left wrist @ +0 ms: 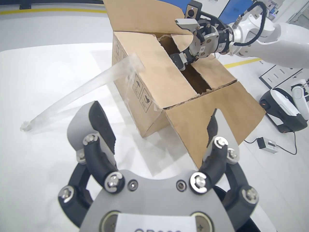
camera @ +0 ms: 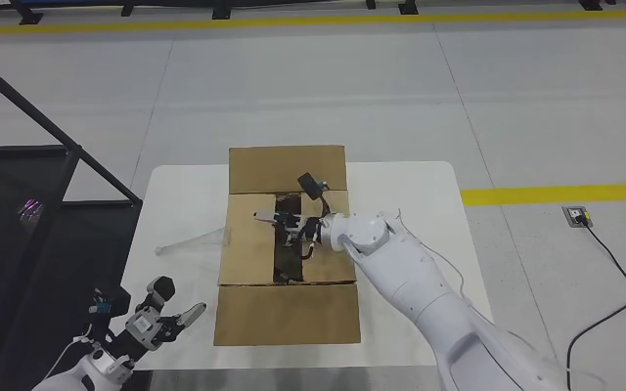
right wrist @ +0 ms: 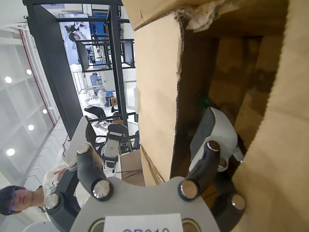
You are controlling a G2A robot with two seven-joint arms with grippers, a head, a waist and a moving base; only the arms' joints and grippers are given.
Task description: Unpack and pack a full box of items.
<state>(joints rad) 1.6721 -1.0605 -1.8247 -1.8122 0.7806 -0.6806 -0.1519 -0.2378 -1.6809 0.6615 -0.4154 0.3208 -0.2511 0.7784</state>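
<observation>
1. Cardboard box (camera: 245, 249) sits in the middle of the white table (camera: 411, 195). Its two long outer flaps are folded out flat, so the top can be reached from above.
2. The two inner flaps lie nearly level, with a dark gap between them. What is inside is too dark to make out.
3. The right gripper (right wrist: 147, 119) is at that gap with its jaws wide. One finger is down inside the box and the other is above one inner flap (right wrist: 157, 73), so the flap's edge lies between them. This looks like a setup to pinch the flap and fold it back, though nothing is clamped yet.
4. A strip of clear tape (left wrist: 79, 90) hangs from the box's side wall and trails onto the table. With the seal off, I judge the flaps free to swing.
5. The left gripper (camera: 171, 308) hovers near the table's front corner, close beside the box, wide and holding nothing. It is probably parked there to leave the other arm room.
6. Unpacking seems barely begun, as no items are out on the table.
</observation>
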